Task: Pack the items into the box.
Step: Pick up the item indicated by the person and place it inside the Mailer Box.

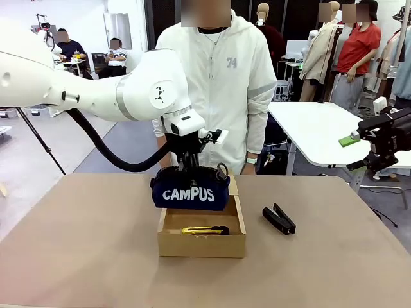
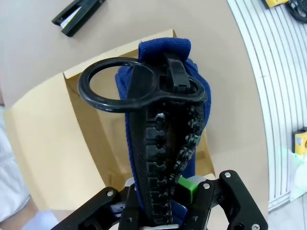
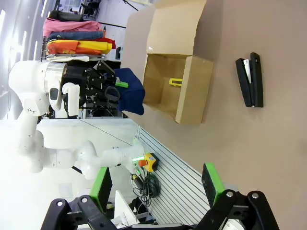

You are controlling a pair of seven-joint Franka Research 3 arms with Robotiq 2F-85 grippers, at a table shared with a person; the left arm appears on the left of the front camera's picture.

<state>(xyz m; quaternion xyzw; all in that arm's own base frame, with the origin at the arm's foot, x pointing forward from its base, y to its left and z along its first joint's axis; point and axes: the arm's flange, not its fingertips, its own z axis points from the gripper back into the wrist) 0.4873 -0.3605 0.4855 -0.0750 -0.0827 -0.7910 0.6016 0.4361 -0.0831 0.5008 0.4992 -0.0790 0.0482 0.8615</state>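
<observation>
Pouch (image 1: 191,189) hangs over the box (image 1: 201,245), clamped in the left gripper (image 1: 189,162). It likely needs lowering beside the pen (image 1: 204,230), then release; right gripper (image 3: 157,182) stands wide open, empty.

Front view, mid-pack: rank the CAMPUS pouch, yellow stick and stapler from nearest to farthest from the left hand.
1. CAMPUS pouch: gripped in the left hand, hanging over the cardboard box.
2. Yellow stick: lying inside the box, directly below the pouch.
3. Stapler: on the table, off to the box's right.
</observation>
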